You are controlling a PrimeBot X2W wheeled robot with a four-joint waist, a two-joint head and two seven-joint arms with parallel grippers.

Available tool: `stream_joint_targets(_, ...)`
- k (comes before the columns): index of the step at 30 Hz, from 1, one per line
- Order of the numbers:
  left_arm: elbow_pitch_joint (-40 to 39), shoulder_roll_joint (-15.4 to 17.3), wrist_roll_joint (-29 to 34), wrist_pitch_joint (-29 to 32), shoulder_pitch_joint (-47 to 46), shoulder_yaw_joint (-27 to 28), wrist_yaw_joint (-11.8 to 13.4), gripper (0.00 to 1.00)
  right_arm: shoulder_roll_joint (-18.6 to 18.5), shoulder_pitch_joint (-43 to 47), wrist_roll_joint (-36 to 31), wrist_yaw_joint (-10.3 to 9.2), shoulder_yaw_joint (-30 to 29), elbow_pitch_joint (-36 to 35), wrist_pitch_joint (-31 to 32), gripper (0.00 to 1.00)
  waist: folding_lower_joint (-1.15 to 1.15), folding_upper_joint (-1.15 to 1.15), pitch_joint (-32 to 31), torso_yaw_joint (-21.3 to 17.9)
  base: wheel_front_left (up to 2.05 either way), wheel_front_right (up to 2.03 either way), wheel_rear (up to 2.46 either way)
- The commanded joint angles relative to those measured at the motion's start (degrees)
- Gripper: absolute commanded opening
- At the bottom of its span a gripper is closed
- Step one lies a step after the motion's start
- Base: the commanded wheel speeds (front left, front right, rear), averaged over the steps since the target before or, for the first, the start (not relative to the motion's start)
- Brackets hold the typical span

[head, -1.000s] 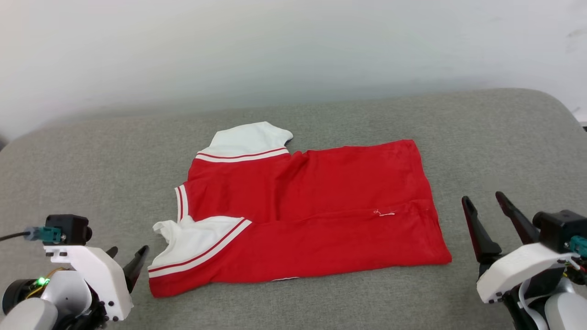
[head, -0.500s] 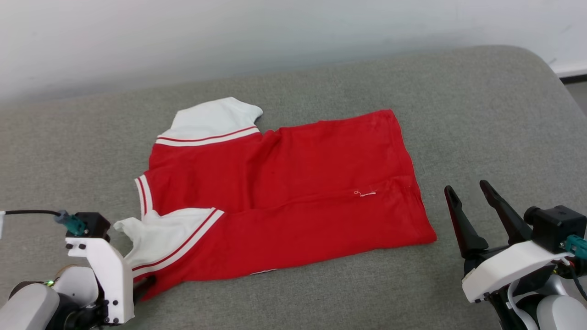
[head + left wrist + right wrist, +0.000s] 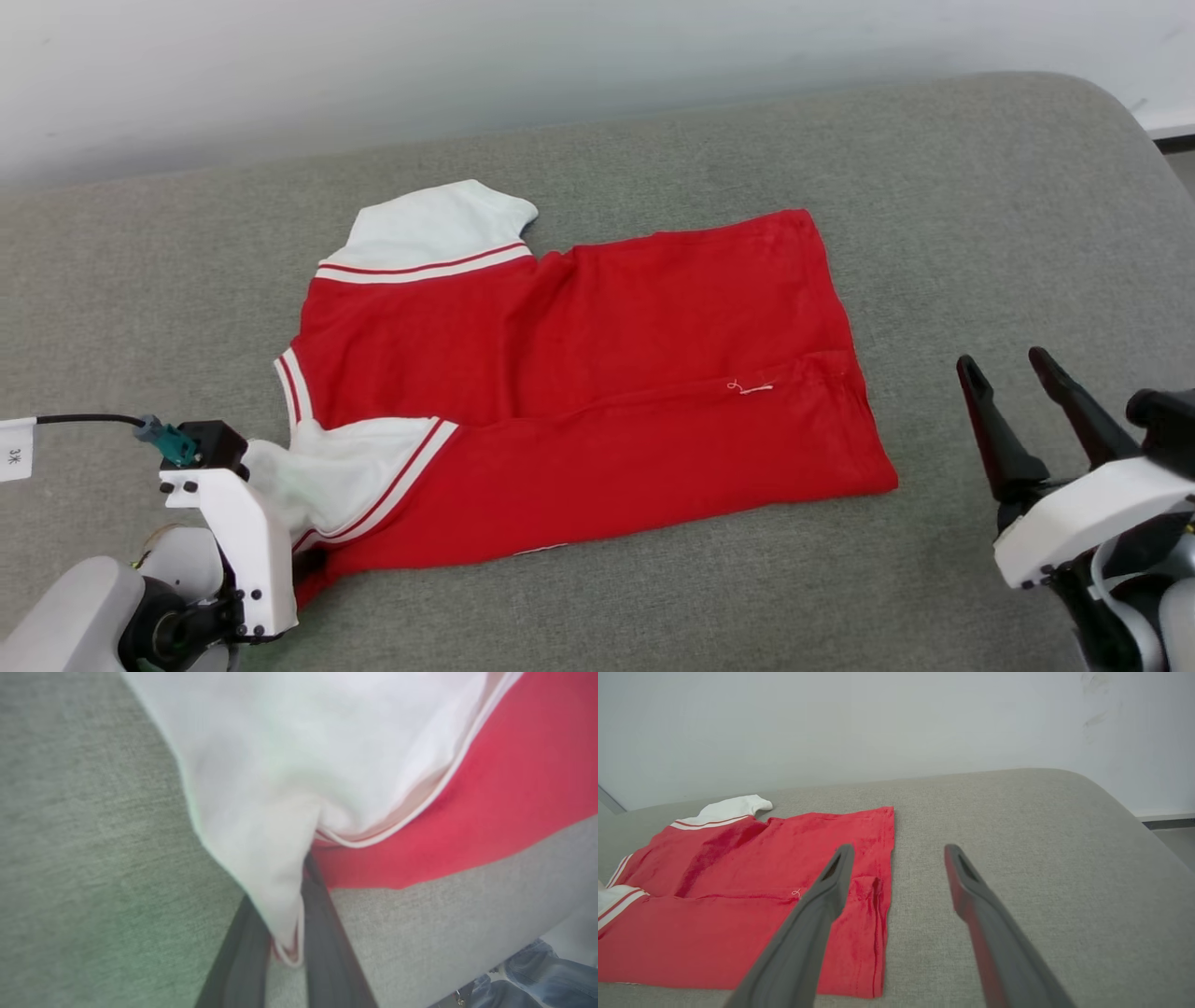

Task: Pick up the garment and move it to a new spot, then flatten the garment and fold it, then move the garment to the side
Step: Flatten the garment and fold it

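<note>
The garment (image 3: 597, 392), laid on the grey cushion (image 3: 934, 168), is clamped at its white sleeve (image 3: 289, 765) by the left pincer (image 3: 286, 924); the right pincer (image 3: 1002, 360) is seen spread apart near it.

Soft, even light is spread throughout; only a faint shadow is cast beneath the garment (image 3: 597, 373). In the left wrist view the garment is blurred and washed out, and a green tint is seen left of it.
</note>
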Motion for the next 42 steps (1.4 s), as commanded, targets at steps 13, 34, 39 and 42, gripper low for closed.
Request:
stream_joint_targets(13,-7.99,0.34,1.20,-1.33,-4.01,0.89,0.89,0.00,-4.11,-10.03,9.31,-0.06,0.63,13.55,34.24,1.00,0.01,0.00,2.51,5.89,0.00,0.00,0.00)
stream_joint_targets(34,-13.11,0.22,2.35,-0.65,-3.09,-0.66,2.74,0.00,-3.93,-15.68,13.23,-0.05,5.64,23.51,41.48,0.00,0.01,0.00,2.17,7.44,0.00,0.00,0.00)
stream_joint_targets(39,-13.64,0.84,2.07,-0.43,-1.41,-1.05,2.85,0.00,-5.34,-14.06,13.28,-0.05,6.68,21.17,40.87,0.00,0.01,0.00,-2.26,7.43,0.00,0.00,0.00)
stream_joint_targets(42,-14.11,1.27,1.73,0.11,0.35,-1.31,3.27,0.00,-5.65,-12.51,12.92,-0.05,6.93,19.37,41.26,0.00,0.01,0.00,-5.09,7.39,0.00,0.00,0.00)
